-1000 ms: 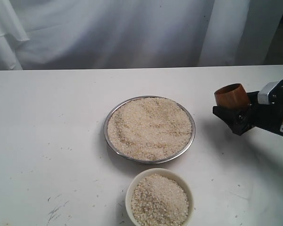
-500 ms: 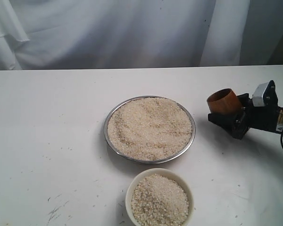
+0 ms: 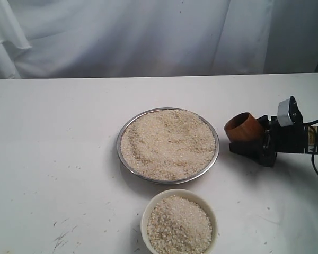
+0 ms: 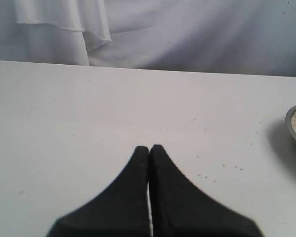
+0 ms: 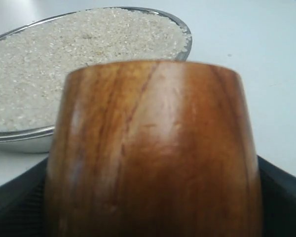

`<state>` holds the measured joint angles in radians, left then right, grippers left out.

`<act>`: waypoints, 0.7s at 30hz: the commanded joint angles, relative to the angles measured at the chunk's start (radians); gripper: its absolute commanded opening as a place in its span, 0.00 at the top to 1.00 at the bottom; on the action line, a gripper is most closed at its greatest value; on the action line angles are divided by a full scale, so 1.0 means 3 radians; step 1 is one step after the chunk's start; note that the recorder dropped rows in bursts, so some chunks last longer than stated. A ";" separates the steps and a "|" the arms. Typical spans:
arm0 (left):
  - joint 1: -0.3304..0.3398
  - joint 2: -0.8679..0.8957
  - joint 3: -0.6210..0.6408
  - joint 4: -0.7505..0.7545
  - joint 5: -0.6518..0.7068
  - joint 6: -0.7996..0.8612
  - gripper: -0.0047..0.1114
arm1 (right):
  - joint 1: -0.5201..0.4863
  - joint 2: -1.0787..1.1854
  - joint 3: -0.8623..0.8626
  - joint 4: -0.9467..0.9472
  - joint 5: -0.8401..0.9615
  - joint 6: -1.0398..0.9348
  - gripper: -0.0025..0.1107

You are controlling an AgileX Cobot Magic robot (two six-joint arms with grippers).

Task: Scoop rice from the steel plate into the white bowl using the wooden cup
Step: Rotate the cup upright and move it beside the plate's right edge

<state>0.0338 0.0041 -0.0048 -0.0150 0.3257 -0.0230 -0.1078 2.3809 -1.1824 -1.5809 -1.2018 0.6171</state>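
1. Ext. view: bright, even, diffuse light; white table nearly washed out, low contrast vs. pale curtain; whole pic slightly soft.
2. Shadows soft-edged; steel plate and white bowl drop faint grey ones to their near-left; light seems to come from up & right.
3. Plate rim gives a weak glint, no hard glare; rice grain readable.
4. L wrist view: cool bluish cast; left gripper a black mass w/o detail, edges blurred near lens; dark shadow beside plate rim.
5. R wrist view: wooden cup very close, out of focus; soft pale highlights on its polish; rice behind sharper; warmer tone.
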 commanded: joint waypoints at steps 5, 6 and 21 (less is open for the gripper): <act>-0.0009 -0.0014 0.0016 0.0004 -0.0023 -0.0002 0.96 | 0.0150 -0.0367 -0.0009 -0.0064 -0.0064 0.0155 0.98; -0.0009 -0.0014 0.0016 0.0004 -0.0023 -0.0002 0.96 | 0.0150 -0.0430 -0.0009 -0.0064 -0.0064 0.0163 0.98; -0.0009 -0.0014 0.0016 0.0004 -0.0023 -0.0002 0.96 | 0.0212 -0.0754 -0.0002 -0.0197 -0.0064 0.0221 0.98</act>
<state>0.0338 0.0041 -0.0048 -0.0150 0.3257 -0.0230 -0.0572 2.1372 -1.1824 -1.6399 -1.2065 0.6766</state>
